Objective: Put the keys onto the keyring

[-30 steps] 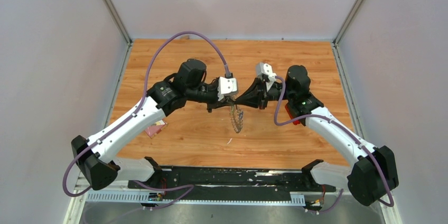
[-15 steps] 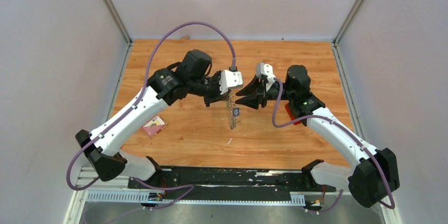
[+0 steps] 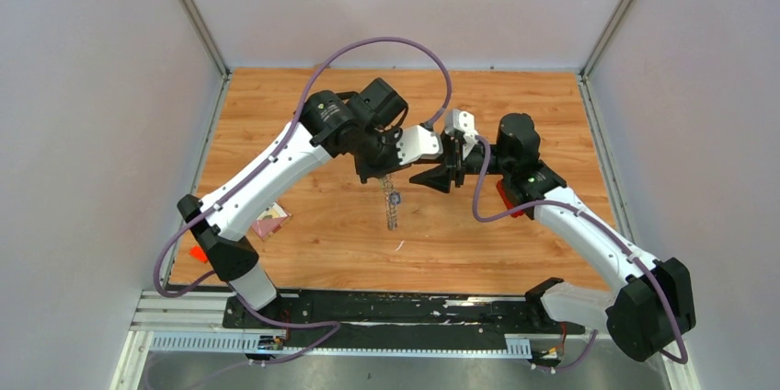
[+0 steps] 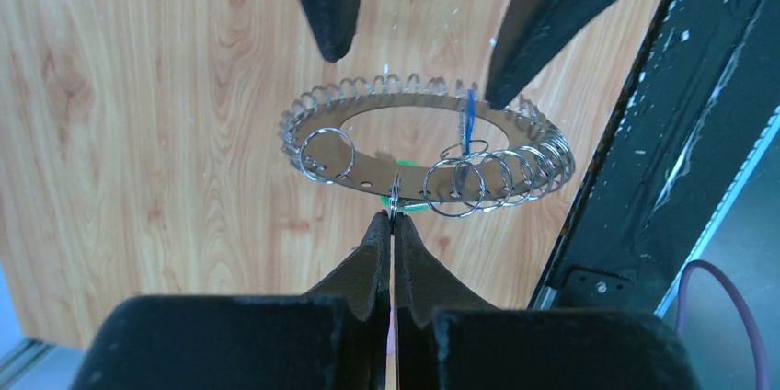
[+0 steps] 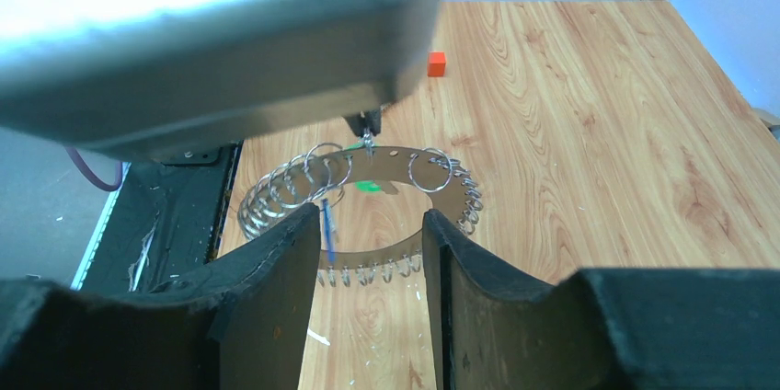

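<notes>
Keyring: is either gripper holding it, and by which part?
The left gripper is shut on a small loop at the keyring's rim, and the keyring hangs from there. The right gripper is open, clear of the keyring, gripping nothing.

Wooden table (image 3: 552, 105), 1 pink card (image 3: 270, 221), 1 orange cube (image 5: 437, 63)

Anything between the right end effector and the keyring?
Nothing visible. The keyring hangs from the shut left end effector, directly ahead of the open right end effector, with only clear air in the gap.
</notes>
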`<action>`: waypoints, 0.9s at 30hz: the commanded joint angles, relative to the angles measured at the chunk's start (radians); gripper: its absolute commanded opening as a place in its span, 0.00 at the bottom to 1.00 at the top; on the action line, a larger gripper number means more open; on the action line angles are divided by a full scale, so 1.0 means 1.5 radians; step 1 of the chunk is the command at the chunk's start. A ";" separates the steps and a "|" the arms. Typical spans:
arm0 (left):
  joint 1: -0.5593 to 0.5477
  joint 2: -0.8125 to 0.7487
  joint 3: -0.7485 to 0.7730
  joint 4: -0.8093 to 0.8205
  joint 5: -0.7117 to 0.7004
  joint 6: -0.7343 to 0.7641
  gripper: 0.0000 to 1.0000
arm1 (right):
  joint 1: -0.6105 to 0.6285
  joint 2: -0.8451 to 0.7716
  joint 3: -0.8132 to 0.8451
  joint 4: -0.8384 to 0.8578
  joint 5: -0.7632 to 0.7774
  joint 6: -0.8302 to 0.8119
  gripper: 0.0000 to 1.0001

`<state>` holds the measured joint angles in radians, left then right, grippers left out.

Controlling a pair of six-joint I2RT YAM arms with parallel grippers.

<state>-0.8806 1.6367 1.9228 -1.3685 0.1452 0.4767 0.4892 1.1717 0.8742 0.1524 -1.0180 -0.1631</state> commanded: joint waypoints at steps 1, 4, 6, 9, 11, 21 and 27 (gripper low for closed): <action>-0.003 0.020 0.066 -0.086 -0.066 0.009 0.00 | -0.006 -0.015 0.014 0.011 0.003 -0.007 0.45; -0.005 0.020 0.065 -0.087 -0.105 0.011 0.00 | -0.007 -0.012 0.012 0.017 0.003 -0.003 0.44; -0.012 0.019 0.056 -0.084 -0.144 0.018 0.00 | -0.006 -0.008 0.009 0.023 0.003 0.002 0.44; -0.019 0.020 0.049 -0.093 -0.185 0.030 0.00 | -0.007 -0.005 0.007 0.025 0.007 0.004 0.43; -0.023 0.024 0.049 -0.105 -0.219 0.041 0.00 | -0.008 -0.003 0.007 0.025 0.009 0.003 0.42; -0.036 0.060 0.041 -0.155 -0.340 0.079 0.00 | -0.008 -0.002 0.008 0.019 0.013 -0.003 0.42; -0.037 0.052 0.065 -0.139 -0.312 0.090 0.00 | -0.009 -0.002 0.007 0.019 0.013 -0.004 0.41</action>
<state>-0.9215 1.7206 1.9797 -1.5517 -0.3248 0.5560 0.4698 1.1728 0.8742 0.1532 -0.9955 -0.1619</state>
